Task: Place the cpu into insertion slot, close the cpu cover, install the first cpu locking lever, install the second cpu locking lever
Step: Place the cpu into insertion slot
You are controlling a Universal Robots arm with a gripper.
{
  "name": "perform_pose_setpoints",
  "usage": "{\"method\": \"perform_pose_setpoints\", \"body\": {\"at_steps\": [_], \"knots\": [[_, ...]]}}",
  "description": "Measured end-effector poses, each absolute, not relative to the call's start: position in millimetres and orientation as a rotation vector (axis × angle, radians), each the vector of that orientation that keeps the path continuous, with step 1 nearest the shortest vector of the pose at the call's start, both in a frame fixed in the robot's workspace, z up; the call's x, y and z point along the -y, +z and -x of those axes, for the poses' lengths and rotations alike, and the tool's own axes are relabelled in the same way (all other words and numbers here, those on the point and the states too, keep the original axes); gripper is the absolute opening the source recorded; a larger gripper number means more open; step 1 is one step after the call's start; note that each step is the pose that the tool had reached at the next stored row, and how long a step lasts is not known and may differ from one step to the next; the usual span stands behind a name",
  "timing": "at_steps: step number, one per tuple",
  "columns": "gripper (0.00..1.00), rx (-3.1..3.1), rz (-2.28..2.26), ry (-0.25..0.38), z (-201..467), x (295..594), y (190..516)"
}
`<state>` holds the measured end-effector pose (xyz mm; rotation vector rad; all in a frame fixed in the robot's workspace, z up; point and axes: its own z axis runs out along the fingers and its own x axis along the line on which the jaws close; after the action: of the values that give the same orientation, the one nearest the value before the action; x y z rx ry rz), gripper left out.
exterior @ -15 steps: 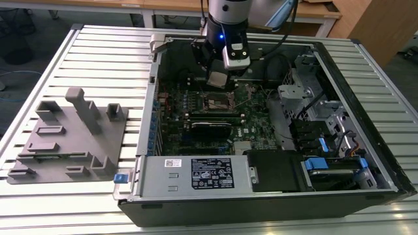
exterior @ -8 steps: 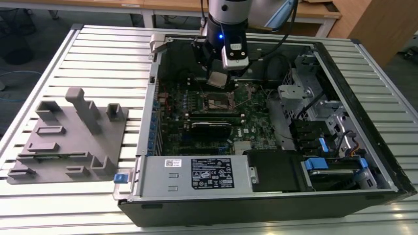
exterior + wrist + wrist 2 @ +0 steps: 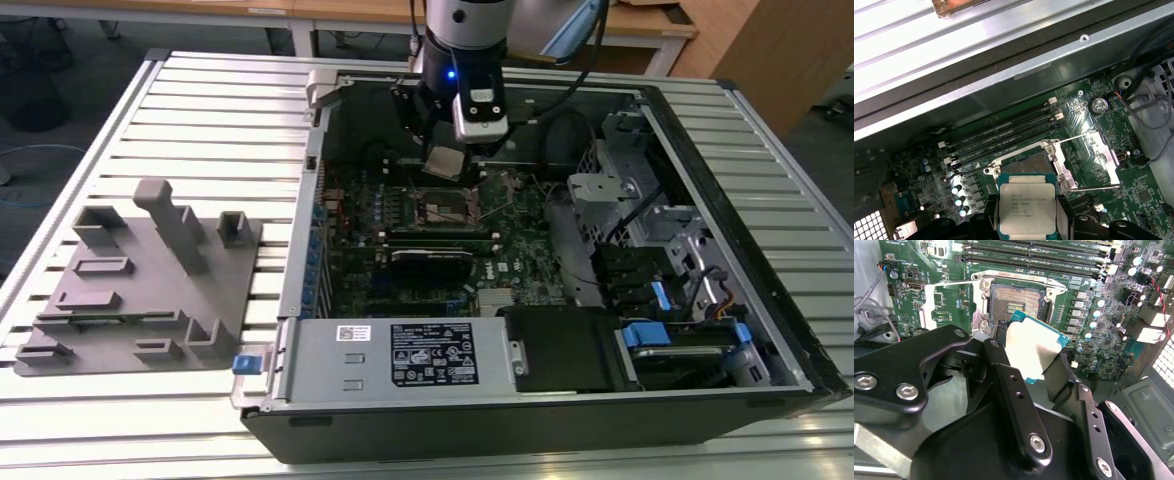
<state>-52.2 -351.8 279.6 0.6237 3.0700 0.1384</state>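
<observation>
Now grips the cpu [image 3: 1026,207] in the gripper [image 3: 447,160], pinched by two opposite edges, printed metal top showing in the first wrist view. Holds it clear above the green board, at about twelve o'clock from the insertion slot [image 3: 443,208] in the exterior view. Hovers over a bare socket, cpu cover [image 3: 1094,160] swung open beside it, memory slots [image 3: 430,240] at six o'clock.

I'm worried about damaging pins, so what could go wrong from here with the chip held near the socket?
The flat silver-topped square cpu, pinched between the black fingers, looks tilted near the dark square insertion slot; landing skewed might bend its contacts. It could also catch the open silvery cpu cover frame alongside.
</observation>
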Motion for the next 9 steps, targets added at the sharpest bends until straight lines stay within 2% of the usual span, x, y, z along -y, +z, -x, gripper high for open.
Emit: {"method": "perform_pose_setpoints", "body": {"at_steps": [9], "knots": [[0.54, -3.044, -0.726, 0.138, 52.2, 351.8, 279.5]]}}
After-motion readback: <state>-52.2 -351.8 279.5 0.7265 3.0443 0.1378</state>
